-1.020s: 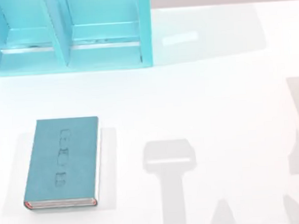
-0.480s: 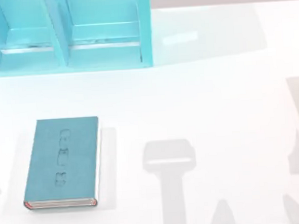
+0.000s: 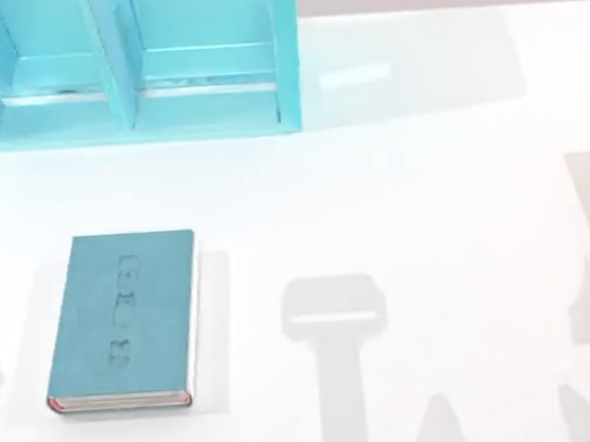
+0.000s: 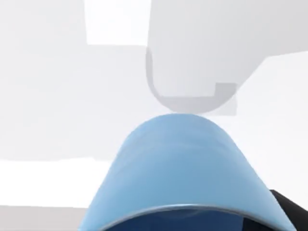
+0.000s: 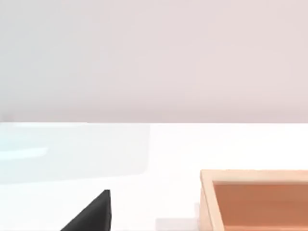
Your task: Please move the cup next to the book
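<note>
Cup, plain blue, sits close under the left wrist camera, low in that frame, rim toward the lens, apparently carried by the left arm, though I cannot tell how that arm's fingers stand. The book lies flat at the lower left of the top view on the white counter, below the shelf unit, with nothing beside it yet, so setting the cup down there is likely still to do. Its embossed cover marks cannot be read; a wooden box shows in the right wrist view, whose fingers I cannot tell either.
</note>
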Available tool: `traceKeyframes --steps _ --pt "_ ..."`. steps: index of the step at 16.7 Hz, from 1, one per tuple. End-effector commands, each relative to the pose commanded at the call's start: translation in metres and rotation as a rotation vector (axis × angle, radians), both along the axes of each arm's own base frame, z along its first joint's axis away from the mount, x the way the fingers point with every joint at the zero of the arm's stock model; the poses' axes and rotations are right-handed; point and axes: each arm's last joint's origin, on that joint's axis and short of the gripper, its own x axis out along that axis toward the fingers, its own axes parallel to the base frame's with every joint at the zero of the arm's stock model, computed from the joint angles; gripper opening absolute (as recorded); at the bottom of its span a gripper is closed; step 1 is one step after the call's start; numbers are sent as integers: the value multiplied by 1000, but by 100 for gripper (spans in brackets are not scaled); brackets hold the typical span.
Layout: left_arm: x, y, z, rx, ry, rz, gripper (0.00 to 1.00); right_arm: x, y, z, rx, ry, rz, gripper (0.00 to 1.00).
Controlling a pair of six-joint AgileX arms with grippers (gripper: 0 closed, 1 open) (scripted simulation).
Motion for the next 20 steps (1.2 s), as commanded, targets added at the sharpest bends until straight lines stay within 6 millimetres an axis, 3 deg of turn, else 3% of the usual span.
traceKeyframes --steps 5,9,15,20 --pt "30 -19 9 7 2 163 0 0 0 0 0 0 0 100" --pt "62 -51 13 0 27 386 0 0 0 0 0 0 0 100" --pt "103 -122 17 16 90 840 0 0 0 0 0 0 0 100" --pt "122 -191 30 52 79 1219 0 0 0 0 0 0 0 100"
